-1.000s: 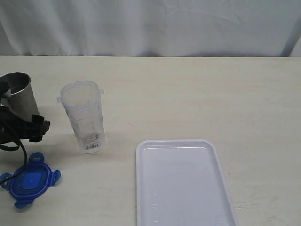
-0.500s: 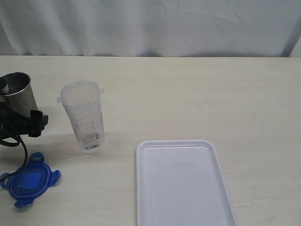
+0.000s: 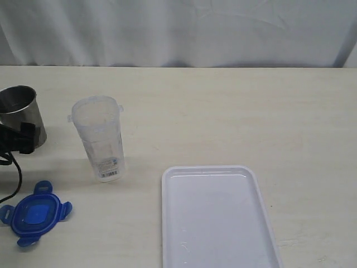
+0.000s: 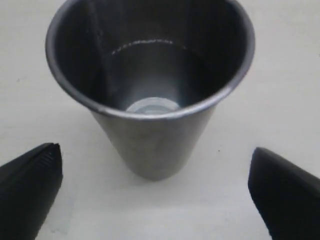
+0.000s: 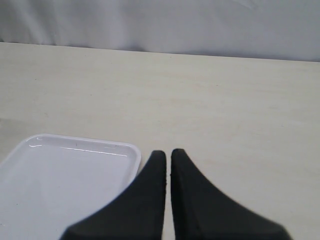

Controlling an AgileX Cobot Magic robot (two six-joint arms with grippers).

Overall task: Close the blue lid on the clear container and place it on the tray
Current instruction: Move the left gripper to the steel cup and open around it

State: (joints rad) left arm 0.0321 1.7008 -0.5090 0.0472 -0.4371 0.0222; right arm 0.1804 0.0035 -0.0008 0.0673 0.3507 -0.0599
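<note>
Nothing done yet: blue lid lies flat on table, front left, flaps splayed, well apart from clear container, which stands upright & open, label near base. Tray bare, to container's right. Left tool spread wide, facing steel cup, holding nothing; right tool pressed together, empty, near tray corner.
</note>
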